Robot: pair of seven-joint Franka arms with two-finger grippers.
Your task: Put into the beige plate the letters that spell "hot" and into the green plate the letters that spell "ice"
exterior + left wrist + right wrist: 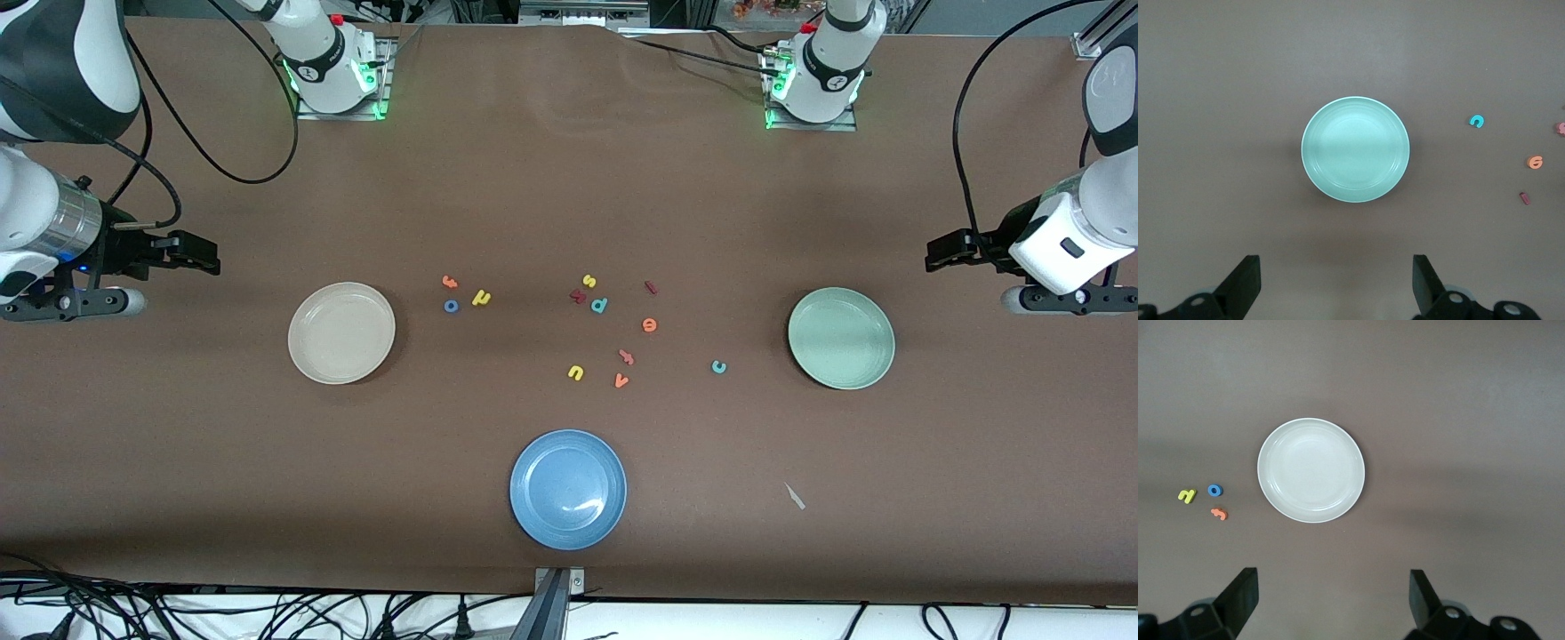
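Brown cloth covers the table [551, 196], and both arms wait at its ends, high over bare cloth. At the right arm's end the right gripper [1331, 603] hangs with its fingers spread wide and nothing between them; the left gripper [1337, 283] hangs the same way at the left arm's end, also spread and holding nothing. In the right wrist view the beige plate [341, 332] lies flat with nothing in it, and beside it, toward the middle of the table, sit the yellow h [481, 298], the blue o [451, 306] and the orange t [450, 282], close together but apart from the plate. Toward the left arm's end the green plate [841, 338] also holds nothing. The teal c [718, 366] lies nearest to it, slightly nearer the front camera than the plate's centre. The orange e [649, 324] lies near the middle of the table, and the dark red i [651, 287] sits farther from the camera than the e. Other letters are scattered between the two plates: a yellow s [589, 281], a teal d [599, 305] touching or just beside a dark red letter [578, 296], a yellow u [575, 372], an orange v [621, 381] and a pink letter [627, 356]. A blue plate [568, 489] lies nearest the camera, well apart from the letters.
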